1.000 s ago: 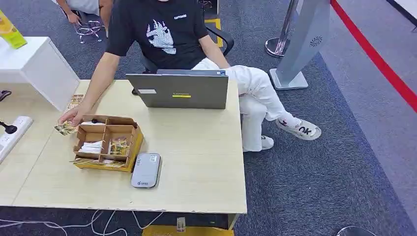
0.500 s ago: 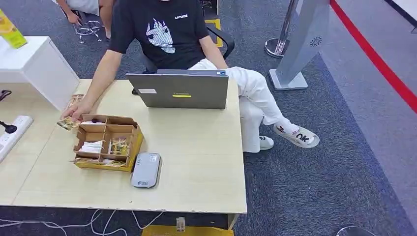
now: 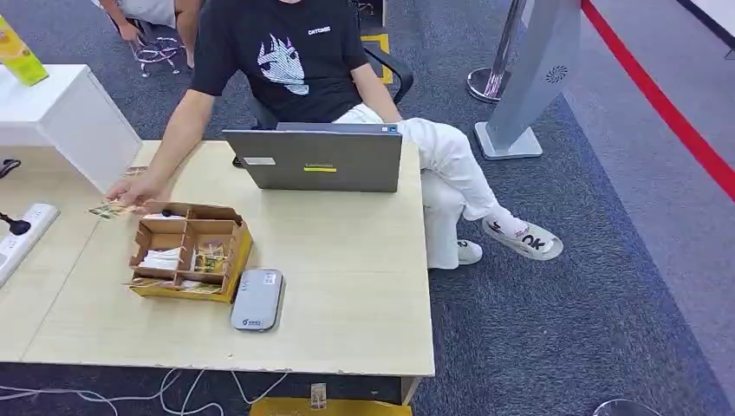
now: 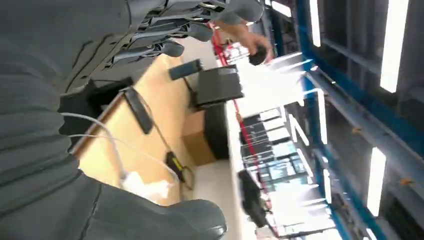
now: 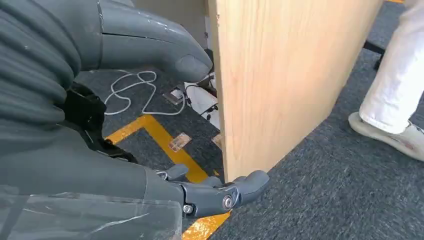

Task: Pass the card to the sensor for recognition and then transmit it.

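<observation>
— Wooden desk (image 3: 347,286) on grey carpet (image 3: 555,312). Where is the card?

— Far left of the desk. A card (image 3: 106,210) is under the fingers of a person's hand (image 3: 132,192), just left of the far corner of a cardboard box (image 3: 189,251). I cannot tell whether it lies flat or is lifted.

— And the box?

— It has compartments holding more cards and white slips. Touching its near right corner, or nearly so, lies a grey sensor (image 3: 257,299), flat on the desk.

— What else is on the desk?

— A grey laptop (image 3: 314,160) stands at the far edge, its lid's back towards the camera. The person in a black shirt (image 3: 286,52) and white trousers sits behind it on a chair. At the left edge lies a white power strip (image 3: 17,238), beside a white cabinet (image 3: 61,117).

— The robot's hands?

— The right hangs low, off the desk; the left is raised above desk height. The right hand (image 5: 150,125) is beside the desk's wooden side panel (image 5: 280,80), fingers apart, thumb spread away, holding nothing, above a yellow floor line (image 5: 165,145) and white cables (image 5: 132,92). The left hand (image 4: 150,30) holds nothing either; its fingers are loosely extended and apart.
</observation>
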You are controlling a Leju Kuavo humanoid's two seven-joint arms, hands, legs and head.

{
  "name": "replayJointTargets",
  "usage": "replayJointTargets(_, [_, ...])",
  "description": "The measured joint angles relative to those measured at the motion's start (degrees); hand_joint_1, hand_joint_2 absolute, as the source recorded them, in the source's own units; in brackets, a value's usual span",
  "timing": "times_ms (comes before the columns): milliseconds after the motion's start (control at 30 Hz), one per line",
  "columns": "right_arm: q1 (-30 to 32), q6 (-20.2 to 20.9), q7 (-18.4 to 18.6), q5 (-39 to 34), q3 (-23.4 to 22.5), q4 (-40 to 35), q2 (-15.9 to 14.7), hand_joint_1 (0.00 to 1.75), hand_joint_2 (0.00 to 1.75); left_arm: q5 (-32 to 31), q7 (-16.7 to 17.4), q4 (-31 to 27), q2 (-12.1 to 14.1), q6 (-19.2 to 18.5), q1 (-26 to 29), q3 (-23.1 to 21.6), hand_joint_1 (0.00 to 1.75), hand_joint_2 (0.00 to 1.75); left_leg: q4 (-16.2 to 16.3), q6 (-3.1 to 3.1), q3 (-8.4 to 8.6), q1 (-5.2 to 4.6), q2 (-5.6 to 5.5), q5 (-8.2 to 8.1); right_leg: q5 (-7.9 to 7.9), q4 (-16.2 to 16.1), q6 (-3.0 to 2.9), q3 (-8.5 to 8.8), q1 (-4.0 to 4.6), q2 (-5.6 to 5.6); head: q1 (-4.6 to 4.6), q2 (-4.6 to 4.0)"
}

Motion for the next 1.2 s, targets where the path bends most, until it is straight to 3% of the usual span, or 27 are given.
replayJointTargets(200, [-0.01,0.00,0.02,0.00,0.00,0.02,0.00,0.00,1.75,-0.02,0.09,-3.46,-0.11,0.05,0.77,-1.44,0.00,1.75,0.00,0.00,0.00,0.00,0.00,-0.01,0.00,0.00,0.00,-0.01,0.00,0.01,-0.02,0.00])
replayJointTargets(567, [-0.02,0.00,0.02,0.00,0.00,0.02,0.00,0.00,1.75,-0.04,0.11,-4.68,-0.17,0.07,0.93,-2.21,0.00,1.75,0.00,0.00,0.00,0.00,0.00,0.00,-0.01,0.00,0.00,0.00,0.00,0.00,-0.02,0.00])
replayJointTargets(633, [-0.27,0.44,1.65,1.97,0.24,0.04,0.09,0.00,1.75,-3.08,1.58,-4.30,0.85,2.82,0.24,-2.73,0.00,1.75,0.12,0.01,0.17,-0.01,0.02,0.00,0.03,-0.10,0.02,-0.30,-0.05,0.05,0.00,0.00])
replayJointTargets(667, [-0.91,-0.06,3.92,3.77,1.02,0.07,0.18,0.00,1.75,-8.29,5.00,-0.04,4.89,6.41,-3.98,-4.25,0.00,1.75,0.13,0.10,0.24,-0.07,0.01,0.27,0.11,-0.14,0.05,-0.55,-0.19,0.02,0.13,0.00])
replayJointTargets(700, [-2.00,-1.05,6.13,4.77,1.88,0.13,0.26,0.00,1.75,-15.20,10.82,7.15,10.87,8.95,-11.31,-6.61,0.00,1.75,0.11,0.05,-0.18,-0.01,-0.56,0.79,0.17,0.00,-0.02,-0.61,-0.16,-0.62,0.15,0.00])
replayJointTargets(733, [-3.82,-1.88,7.23,4.92,2.71,0.26,0.70,0.00,1.75,-25.10,18.44,15.91,18.11,11.37,-19.18,-10.40,0.00,1.75,0.03,-0.27,-0.48,0.20,-1.10,1.15,0.25,0.31,-0.35,-0.83,0.03,-1.11,0.33,-0.02])
replayJointTargets(767, [-5.53,-2.19,7.61,4.92,3.26,0.33,1.09,0.00,1.75,-36.79,22.90,23.19,22.03,13.43,-24.91,-15.50,0.00,1.75,-0.04,-0.37,-0.66,0.25,-1.07,1.13,0.40,0.53,-0.57,-0.93,0.11,-1.13,0.28,0.00])
replayJointTargets(867, [-7.65,-2.54,7.95,4.96,4.46,0.35,1.46,0.00,1.75,-83.21,24.89,36.46,32.29,16.85,-33.35,-31.15,0.00,1.75,-0.21,-0.46,-0.68,0.09,-0.59,1.37,0.82,0.67,-0.60,-0.81,0.11,-0.67,-0.57,-0.02])
replayJointTargets(900, [-7.85,-2.51,7.93,4.94,4.70,0.35,1.46,0.00,1.75,-94.18,25.19,38.60,34.23,16.81,-33.77,-34.72,0.00,1.75,-0.19,-0.46,-0.58,0.03,-0.17,1.38,1.04,0.67,-0.65,-0.82,0.05,-0.20,-0.13,-0.02])
replayJointTargets(967, [-7.32,-2.41,7.87,4.79,5.03,0.39,1.57,0.00,1.75,-93.49,26.71,40.86,37.22,16.70,-33.27,-37.26,0.00,1.75,-0.07,-0.46,-0.79,0.02,1.00,1.36,1.45,0.66,-0.54,-1.47,0.04,1.06,-0.02,-0.02])
replayJointTargets(1067, [-6.63,-2.32,7.76,4.79,5.49,0.37,1.55,0.00,1.75,-88.64,27.12,43.03,40.20,16.70,-33.68,-40.07,0.00,1.75,-0.03,-0.44,-1.00,0.02,0.98,1.36,1.41,0.63,-0.51,-1.72,0.03,1.00,0.00,0.00])
replayJointTargets(1133, [-6.77,-2.21,7.76,4.81,5.68,0.39,1.62,0.00,1.75,-83.22,27.15,43.97,40.96,16.70,-33.67,-41.55,0.00,1.75,-0.04,-0.43,-1.06,0.03,0.89,1.34,1.35,0.62,-0.49,-1.73,0.04,0.90,0.00,0.00])
replayJointTargets(1200, [-6.81,-2.14,7.74,4.79,5.77,0.39,1.62,0.00,1.75,-82.14,27.15,44.93,41.89,16.70,-33.69,-42.60,0.00,1.75,-0.06,-0.46,-1.08,0.03,0.89,1.31,1.29,0.62,-0.45,-1.74,0.04,0.90,0.00,0.00])
